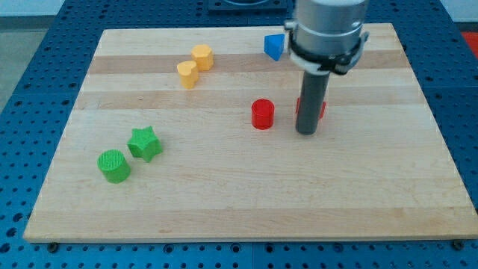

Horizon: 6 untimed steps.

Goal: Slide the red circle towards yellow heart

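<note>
The red circle (262, 114) stands near the middle of the wooden board. The yellow heart (187, 74) lies up and to the view's left of it, touching or nearly touching a yellow hexagon (202, 57). My tip (306, 132) rests on the board to the right of the red circle, a short gap away, not touching it. A second red block (322, 109) is mostly hidden behind the rod; its shape cannot be made out.
A blue block (274, 46) sits at the view's top beside the arm's body. A green star (145, 143) and a green circle (113, 166) sit at the lower left. The board's edge (239, 237) runs along the view's bottom.
</note>
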### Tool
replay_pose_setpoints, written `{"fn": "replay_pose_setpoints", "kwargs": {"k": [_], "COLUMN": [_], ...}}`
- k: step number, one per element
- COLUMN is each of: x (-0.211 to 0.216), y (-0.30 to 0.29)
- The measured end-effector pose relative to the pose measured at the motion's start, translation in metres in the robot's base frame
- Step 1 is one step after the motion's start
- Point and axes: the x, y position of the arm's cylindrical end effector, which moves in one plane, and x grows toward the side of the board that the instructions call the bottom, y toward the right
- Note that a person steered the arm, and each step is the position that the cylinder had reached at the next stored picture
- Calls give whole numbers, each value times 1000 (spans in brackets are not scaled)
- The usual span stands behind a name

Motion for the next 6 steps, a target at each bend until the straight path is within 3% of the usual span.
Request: {"fn": "replay_pose_setpoints", "kwargs": {"k": [1, 2, 4, 6], "x": [1, 46, -19, -54], "y": [-31, -55, -55, -89]}}
